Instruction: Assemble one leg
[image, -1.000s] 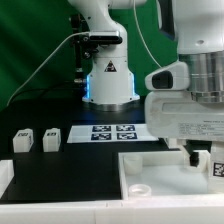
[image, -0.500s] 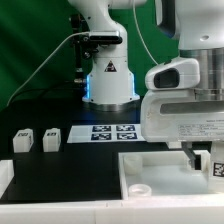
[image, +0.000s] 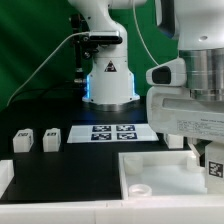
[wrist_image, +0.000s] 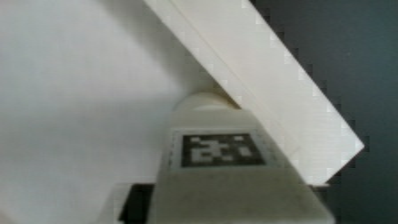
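My gripper (image: 211, 160) is at the exterior view's right, low over the large white walled tray-like piece (image: 160, 162). It is shut on a leg (image: 215, 169), a small white block with a black-and-white tag facing the camera. In the wrist view the leg (wrist_image: 222, 150) fills the space between the jaws of my gripper (wrist_image: 222, 208). One dark finger (wrist_image: 135, 203) shows beside it. The leg's rounded end lies against the tray piece's white wall (wrist_image: 240, 70). Two more legs (image: 22, 140) (image: 51, 137) stand on the black table at the exterior view's left.
The marker board (image: 110, 132) lies flat in the middle, in front of the robot base (image: 108, 82). The tray piece has a small round boss (image: 140, 188) near its front corner. A white edge (image: 5, 178) shows at the far left.
My gripper with the leg has shifted only slightly, at the same height over the tray piece. The two loose legs and the marker board have not moved.
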